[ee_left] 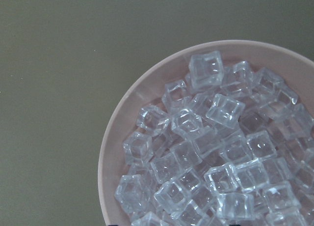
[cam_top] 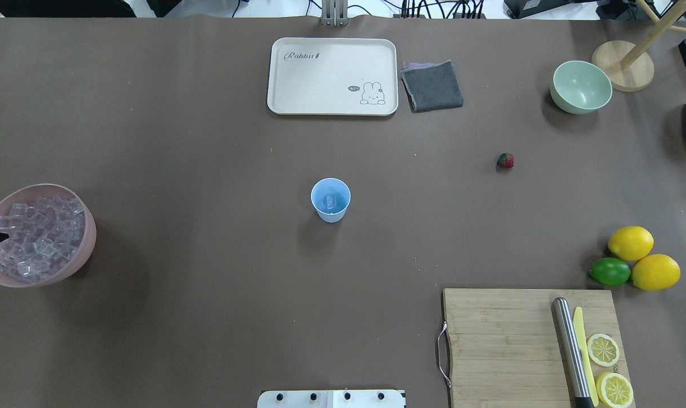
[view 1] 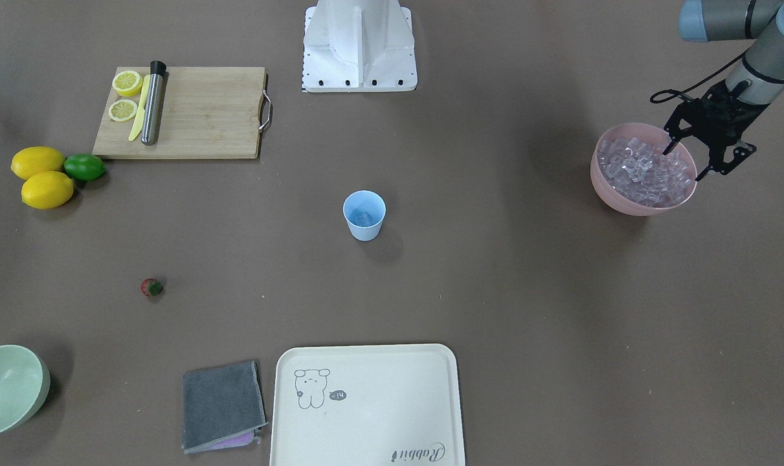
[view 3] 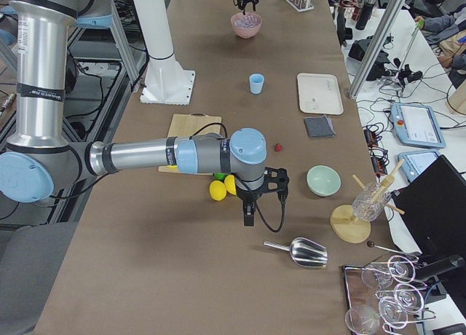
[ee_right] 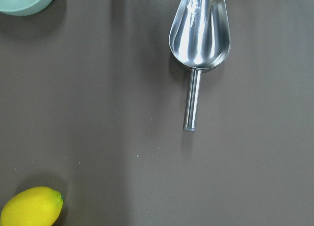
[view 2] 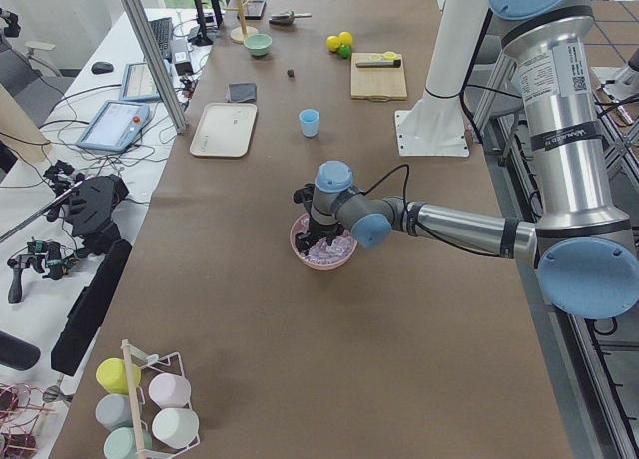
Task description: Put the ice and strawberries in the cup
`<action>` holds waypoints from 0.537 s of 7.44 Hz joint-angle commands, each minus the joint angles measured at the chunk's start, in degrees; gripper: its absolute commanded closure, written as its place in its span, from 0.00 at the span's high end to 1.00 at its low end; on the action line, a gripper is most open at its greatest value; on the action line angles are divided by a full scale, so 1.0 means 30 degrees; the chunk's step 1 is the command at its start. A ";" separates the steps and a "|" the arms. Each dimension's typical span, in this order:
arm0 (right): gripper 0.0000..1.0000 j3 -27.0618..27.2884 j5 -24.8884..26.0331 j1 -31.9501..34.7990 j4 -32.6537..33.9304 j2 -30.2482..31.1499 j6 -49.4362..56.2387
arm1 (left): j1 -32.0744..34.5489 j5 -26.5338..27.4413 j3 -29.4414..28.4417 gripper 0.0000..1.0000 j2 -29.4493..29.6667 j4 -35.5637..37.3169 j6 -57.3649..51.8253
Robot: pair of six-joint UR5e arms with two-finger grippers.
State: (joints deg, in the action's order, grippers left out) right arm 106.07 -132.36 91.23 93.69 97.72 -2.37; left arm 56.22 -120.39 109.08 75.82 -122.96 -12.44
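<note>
The light blue cup (view 1: pixel 364 215) stands upright mid-table and holds one clear ice cube (cam_top: pixel 331 200). A pink bowl (view 1: pixel 627 202) at the table's end on my left is full of ice cubes (view 1: pixel 644 169), which fill the left wrist view (ee_left: pixel 216 162). My left gripper (view 1: pixel 686 162) is open just above the ice, with one fingertip over the cubes and the other near the bowl's rim. The strawberry (view 1: pixel 151 287) lies alone on the table, also seen in the overhead view (cam_top: pixel 505 161). My right gripper (view 3: pixel 247 215) hangs near the lemons; it is wide open.
A wooden cutting board (cam_top: pixel 524 340) holds lemon slices, a yellow knife and a steel muddler. Two lemons (cam_top: pixel 631 242) and a lime (cam_top: pixel 609 271) lie beside it. A cream tray (cam_top: pixel 331 76), a grey cloth (cam_top: pixel 432 86), a pale green bowl (cam_top: pixel 582 86) and a metal scoop (ee_right: pixel 198 39) are around.
</note>
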 commanded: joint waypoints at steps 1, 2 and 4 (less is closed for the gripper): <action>1.00 -0.0052 0.0000 0.0000 0.0000 0.0005 0.0000 | -0.0049 0.0315 -0.0001 0.79 -0.0049 0.0000 -0.1003; 1.00 -0.0053 0.0000 0.0000 0.0000 0.0005 0.0000 | -0.0282 0.0404 -0.0001 0.79 -0.0049 0.0000 -0.1008; 1.00 -0.0053 0.0000 0.0000 0.0000 0.0005 0.0000 | -0.0810 0.0787 0.0028 0.81 -0.0050 0.0029 -0.0631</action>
State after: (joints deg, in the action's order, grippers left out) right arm 105.92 -132.36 91.23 93.69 97.73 -2.37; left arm 54.58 -118.29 109.08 75.65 -122.94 -15.12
